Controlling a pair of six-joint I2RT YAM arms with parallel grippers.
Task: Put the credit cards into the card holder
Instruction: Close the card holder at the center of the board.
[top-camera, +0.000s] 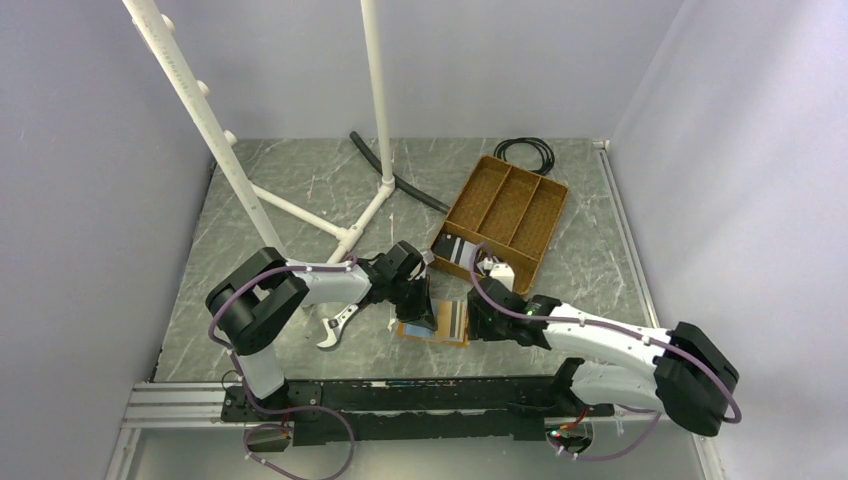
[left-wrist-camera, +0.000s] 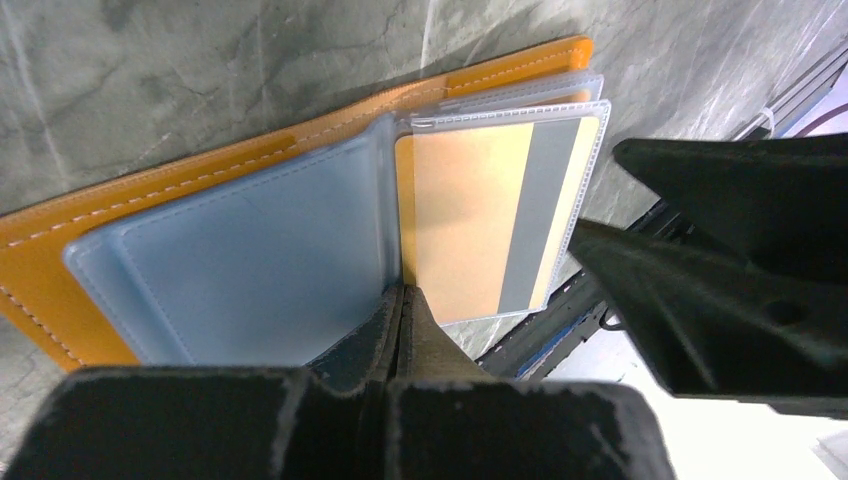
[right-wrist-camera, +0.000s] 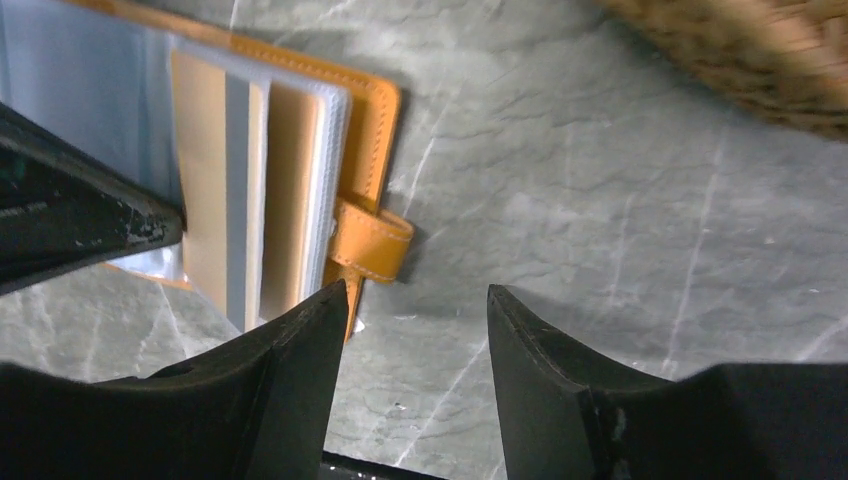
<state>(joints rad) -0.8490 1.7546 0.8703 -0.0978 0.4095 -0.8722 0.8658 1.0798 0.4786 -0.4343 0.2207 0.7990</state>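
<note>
The card holder (top-camera: 432, 326) lies open on the table between my grippers: orange leather (left-wrist-camera: 200, 170), a bluish inner panel (left-wrist-camera: 240, 270) and clear sleeves. A tan card with a grey stripe (left-wrist-camera: 490, 220) sits in the top sleeve. My left gripper (left-wrist-camera: 405, 297) is shut, its tips down on the holder's middle fold. My right gripper (right-wrist-camera: 415, 300) is open and empty just right of the holder, its left finger over the edge by the clasp strap (right-wrist-camera: 370, 240). A black and white credit card (top-camera: 455, 248) lies at the near end of the brown tray.
The brown divided tray (top-camera: 520, 185) stands behind the right gripper and shows in the right wrist view (right-wrist-camera: 740, 60). A white pipe frame (top-camera: 340, 215) and a black hose (top-camera: 400, 180) are at the back left, a coiled black cable (top-camera: 525, 150) behind the tray.
</note>
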